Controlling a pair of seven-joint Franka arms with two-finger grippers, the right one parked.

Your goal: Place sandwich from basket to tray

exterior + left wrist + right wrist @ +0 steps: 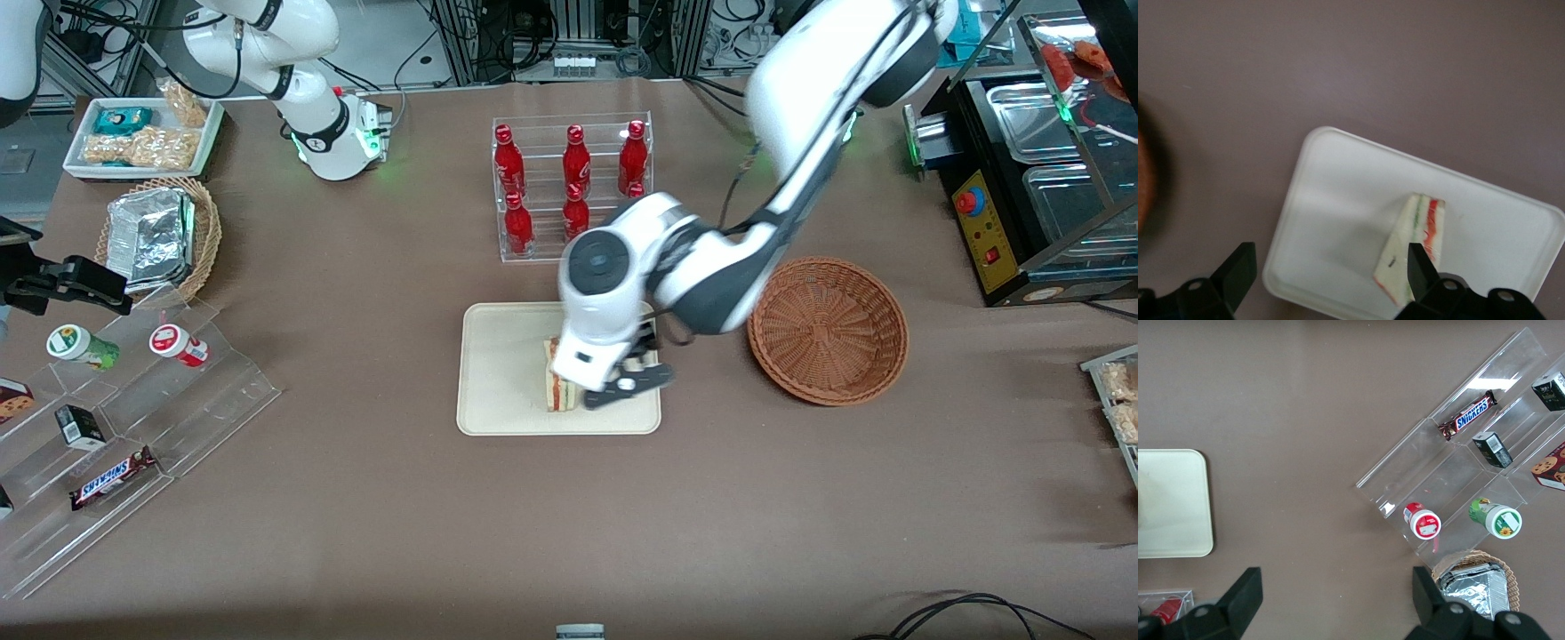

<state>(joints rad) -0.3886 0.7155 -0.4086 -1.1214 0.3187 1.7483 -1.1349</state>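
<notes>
- The working arm is reaching in from the table's far edge, elbow bent above the basket (828, 330), wrist pointing down over the tray (498, 373).
- The hand (625, 388) is hovering above the tray, fingers (1237, 272) spread wide and gripping nothing.
- The sandwich (557, 388) is lying on the tray, just beside the hand, striped cut edge facing the front camera.
- The basket is sitting on the table (373, 498) beside the tray, toward the working arm's end.

- Even, bright overhead light; soft shadows lie under the arm and the basket (828, 331).
- The gripper (1325, 280), over the tray (1338, 187), is spread open and blurred.
- The sandwich (1415, 243) looks soft; the tray is washed pale.
- Front view is sharp except for the working arm.
</notes>
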